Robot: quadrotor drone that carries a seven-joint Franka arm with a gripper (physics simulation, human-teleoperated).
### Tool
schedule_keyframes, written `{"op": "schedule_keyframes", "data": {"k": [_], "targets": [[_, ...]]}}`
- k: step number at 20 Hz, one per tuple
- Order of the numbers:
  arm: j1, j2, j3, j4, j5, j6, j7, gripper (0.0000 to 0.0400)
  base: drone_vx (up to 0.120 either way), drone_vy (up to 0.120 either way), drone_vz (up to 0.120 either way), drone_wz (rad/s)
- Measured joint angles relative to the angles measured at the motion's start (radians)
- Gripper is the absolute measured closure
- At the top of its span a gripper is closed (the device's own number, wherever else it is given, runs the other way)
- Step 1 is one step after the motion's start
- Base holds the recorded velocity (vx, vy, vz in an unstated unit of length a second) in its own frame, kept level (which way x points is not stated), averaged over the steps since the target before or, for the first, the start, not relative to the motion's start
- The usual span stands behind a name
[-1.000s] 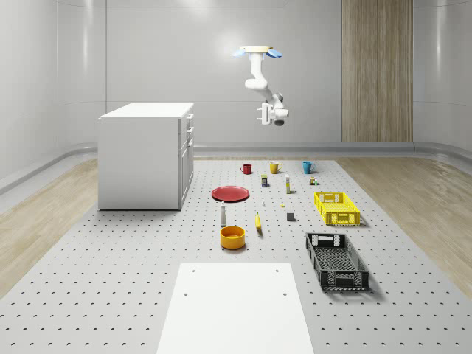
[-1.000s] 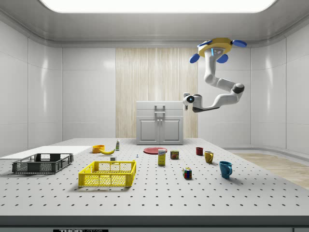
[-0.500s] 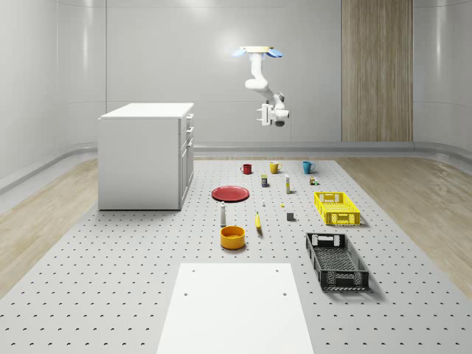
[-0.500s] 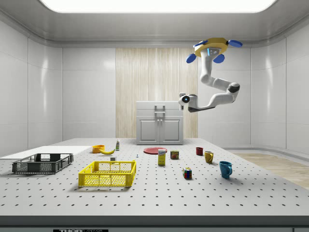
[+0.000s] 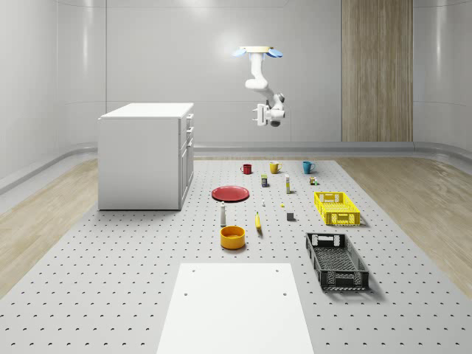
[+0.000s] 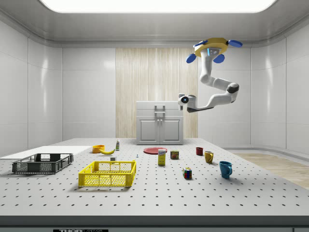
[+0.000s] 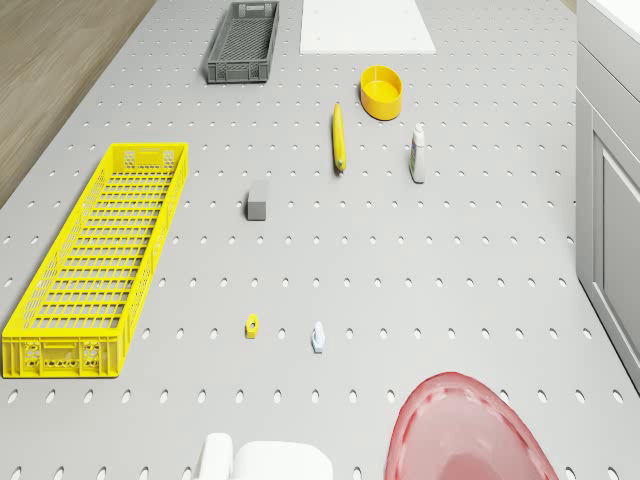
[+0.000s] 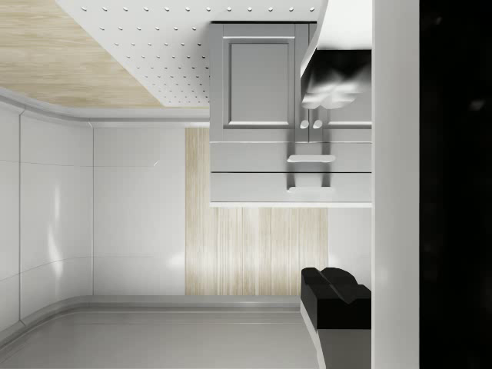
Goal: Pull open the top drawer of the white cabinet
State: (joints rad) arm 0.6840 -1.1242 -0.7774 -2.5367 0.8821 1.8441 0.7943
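Closer now, empty fingers (image 5: 259, 116) hover well short of the cabinet (image 5: 146, 155).

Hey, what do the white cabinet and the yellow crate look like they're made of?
White cabinet: seemingly painted wood or metal, going by its flat, even, matte-white panels; the render leaves it open. Yellow crate: likely moulded plastic, given its uniform bright colour and thin lattice walls and floor.

You've got a yellow crate (image 5: 337, 208) just beside a black crate (image 5: 336, 261), red plate (image 5: 231, 193), yellow bowl (image 5: 232, 237) near a banana (image 5: 258, 222), and three mugs (image 5: 274, 167) lined up behind.
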Motion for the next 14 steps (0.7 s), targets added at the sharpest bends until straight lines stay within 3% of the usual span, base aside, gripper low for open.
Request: {"op": "schedule_keyframes", "data": {"k": [14], "targets": [[0.068,0.035,0.146,-0.073,0.154,0.174,-0.05,0.0095,0.0,0.0,0.0,0.0]]}}
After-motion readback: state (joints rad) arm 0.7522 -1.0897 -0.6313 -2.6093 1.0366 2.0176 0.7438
